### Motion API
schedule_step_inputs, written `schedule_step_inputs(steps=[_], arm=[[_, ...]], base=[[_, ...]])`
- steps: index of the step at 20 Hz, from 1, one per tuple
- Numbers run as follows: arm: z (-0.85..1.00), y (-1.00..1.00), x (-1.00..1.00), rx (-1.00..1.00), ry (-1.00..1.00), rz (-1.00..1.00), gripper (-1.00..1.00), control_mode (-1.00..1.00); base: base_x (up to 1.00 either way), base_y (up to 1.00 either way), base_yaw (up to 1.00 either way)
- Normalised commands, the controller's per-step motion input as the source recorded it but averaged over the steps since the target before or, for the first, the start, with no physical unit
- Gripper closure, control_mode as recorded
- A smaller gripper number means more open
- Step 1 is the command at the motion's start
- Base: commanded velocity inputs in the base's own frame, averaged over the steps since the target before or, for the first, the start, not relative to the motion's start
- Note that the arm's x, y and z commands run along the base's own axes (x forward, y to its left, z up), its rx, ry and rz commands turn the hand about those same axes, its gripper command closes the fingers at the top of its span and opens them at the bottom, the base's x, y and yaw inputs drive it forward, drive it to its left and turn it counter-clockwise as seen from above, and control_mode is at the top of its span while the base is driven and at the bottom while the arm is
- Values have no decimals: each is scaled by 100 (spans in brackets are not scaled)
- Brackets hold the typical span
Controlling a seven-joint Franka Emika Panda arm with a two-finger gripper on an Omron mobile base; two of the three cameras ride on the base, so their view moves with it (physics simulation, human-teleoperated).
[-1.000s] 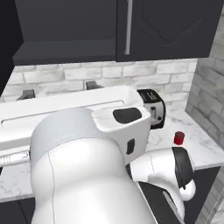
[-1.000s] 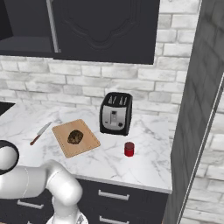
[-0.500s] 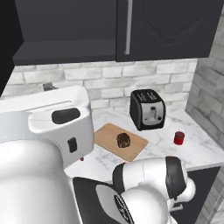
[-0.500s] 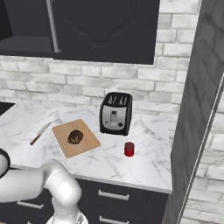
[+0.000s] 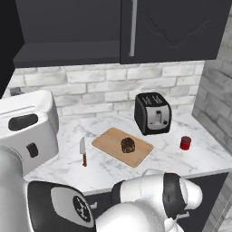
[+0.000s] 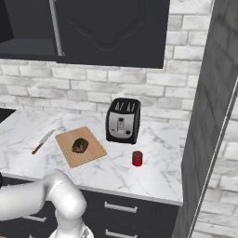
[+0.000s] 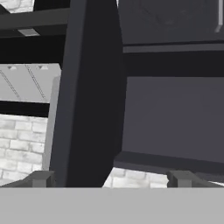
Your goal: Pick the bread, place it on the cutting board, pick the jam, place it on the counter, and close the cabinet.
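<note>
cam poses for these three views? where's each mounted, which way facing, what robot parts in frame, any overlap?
Left base view: on the base, behind-left of the arm, looking down at the counter; white arm links fill the bottom.
Right base view: behind-right, same counter; arm at lower left.
Hand view: on the hand, facing an open cabinet door edge-on; gripper open.
Shared by both base views: bread on cutting board, jam, toaster, knife.

A rendered home kitchen: a white marble bench over dark drawers, a whitewashed brick backsplash, charcoal wall cabinets, a black toaster and a wooden cutting board.
</note>
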Motion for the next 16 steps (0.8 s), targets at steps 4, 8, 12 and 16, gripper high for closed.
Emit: schedule_step_inputs(steps=[4,8,12,16], arm=[[0,45,2,-2,2,0,-100,-100],[0,48,3,-2,1,0,-100,-100],[0,42,2,0,0,0,-100,-100],[0,40,0,0,0,0,-100,-100]], base=[[0,0,0],[0,0,0],[0,0,0],[0,0,0]])
